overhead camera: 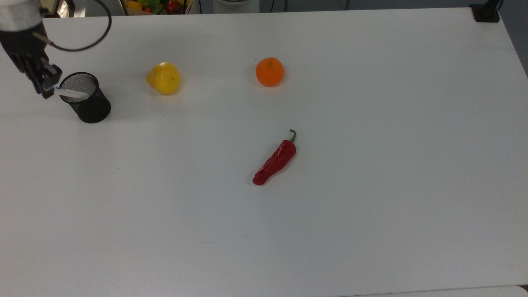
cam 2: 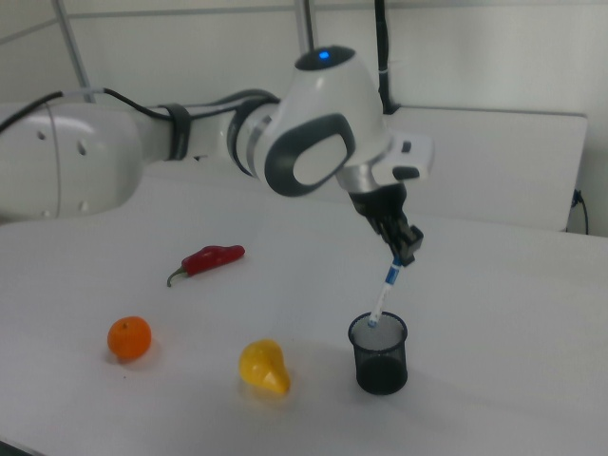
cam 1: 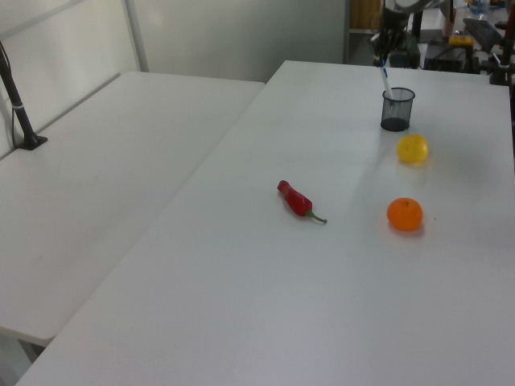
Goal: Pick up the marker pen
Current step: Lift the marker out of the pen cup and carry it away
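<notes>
Holding the slim white-barrelled marker pen with blue cap (cam 2: 384, 293) by its upper end, the black two-finger gripper (cam 2: 406, 249) of the white robot arm (cam 2: 313, 142) is pinched on the cap part, above the black mesh pen cup (cam 2: 380, 353). The pen hangs tilted, and its lower white tip is at the rim of the cup, so it seems nearly out but not yet free of it. In the top view the white barrel (overhead camera: 71, 93) lies across the cup opening (overhead camera: 78, 82), with the gripper (overhead camera: 43, 82) at the top view's left of the cup.

The pen looks light and stiff, with a smooth plastic barrel that can slip or swing between the fingers. A hold near the cap is good for pulling it straight up, but the long free end may turn, and it could catch on the mesh rim and tip the light cup.

On the white table (overhead camera: 371, 206) lie also a yellow pear-shaped fruit (overhead camera: 164, 77), a round orange fruit (overhead camera: 269, 71) and a red chilli pepper (overhead camera: 275, 161), all well apart from the cup
</notes>
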Controlling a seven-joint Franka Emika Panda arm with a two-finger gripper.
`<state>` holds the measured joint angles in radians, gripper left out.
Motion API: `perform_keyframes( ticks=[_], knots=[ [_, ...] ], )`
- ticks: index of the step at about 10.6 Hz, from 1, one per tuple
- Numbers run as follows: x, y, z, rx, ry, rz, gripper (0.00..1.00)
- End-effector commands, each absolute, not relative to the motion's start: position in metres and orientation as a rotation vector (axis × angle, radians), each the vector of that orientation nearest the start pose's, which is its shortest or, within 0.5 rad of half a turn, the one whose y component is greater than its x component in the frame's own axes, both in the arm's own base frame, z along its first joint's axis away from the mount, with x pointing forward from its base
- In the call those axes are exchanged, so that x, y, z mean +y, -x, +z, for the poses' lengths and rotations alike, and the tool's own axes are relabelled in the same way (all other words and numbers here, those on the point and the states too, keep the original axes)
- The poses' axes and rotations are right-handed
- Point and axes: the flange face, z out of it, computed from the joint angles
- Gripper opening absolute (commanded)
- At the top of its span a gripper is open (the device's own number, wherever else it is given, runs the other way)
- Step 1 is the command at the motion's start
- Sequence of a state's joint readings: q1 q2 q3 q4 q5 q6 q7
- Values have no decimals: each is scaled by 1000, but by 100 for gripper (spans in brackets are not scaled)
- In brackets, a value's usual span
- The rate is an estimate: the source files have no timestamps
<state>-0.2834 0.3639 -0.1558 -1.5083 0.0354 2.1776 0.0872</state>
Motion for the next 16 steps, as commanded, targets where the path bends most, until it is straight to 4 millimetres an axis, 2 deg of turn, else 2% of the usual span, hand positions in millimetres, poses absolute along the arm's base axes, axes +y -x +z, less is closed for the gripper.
perform_keyframes(
  ticks=[1, 3, 6, 9, 12, 13, 16],
  knots=[
    [-261, -618, 556, 811, 3012, -606, 0],
    [-230, -626, 578, 748, 2981, -595, 0],
    [-179, -634, 584, 720, 2971, -449, 0],
    [-132, -634, 585, 634, 2963, -269, 0],
    [-78, -636, 570, 494, 2995, -119, 0],
    [-66, -638, 562, 464, 3001, -80, 0],
    [-12, -646, 524, 308, 3039, 82, 0]
  ],
)
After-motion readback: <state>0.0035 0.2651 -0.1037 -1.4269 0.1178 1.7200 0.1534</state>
